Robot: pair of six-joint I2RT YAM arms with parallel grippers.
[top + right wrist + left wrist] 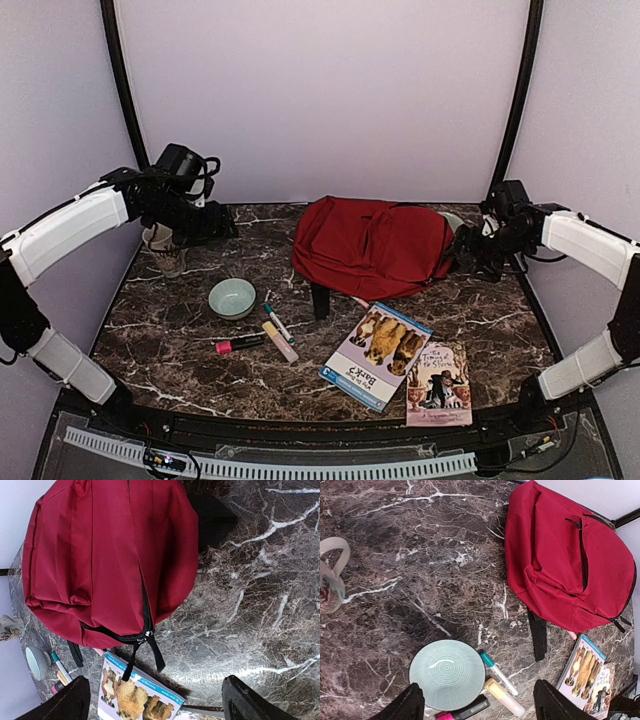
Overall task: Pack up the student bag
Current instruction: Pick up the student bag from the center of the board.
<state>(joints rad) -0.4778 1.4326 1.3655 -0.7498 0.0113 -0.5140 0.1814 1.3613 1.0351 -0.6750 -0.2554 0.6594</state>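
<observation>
The student bag [370, 245] is dark red and lies flat at the back middle of the marble table, its black zip line running closed to two pull tabs [146, 652]. It also fills the upper right of the left wrist view [570, 555] and the upper left of the right wrist view [110, 555]. My left gripper [205, 222] hovers at the back left, open, with a pale green bowl [447, 674] and pens below its fingers [412, 702]. My right gripper [468, 255] is beside the bag's right end, open and holding nothing [157, 695].
In front of the bag lie a dog book [377, 355] and a second book [440, 383]. The bowl [232, 297], a teal pen [278, 322], a yellow highlighter [280, 342] and a pink highlighter [240, 343] lie at centre left. A mug [163, 245] stands under the left arm.
</observation>
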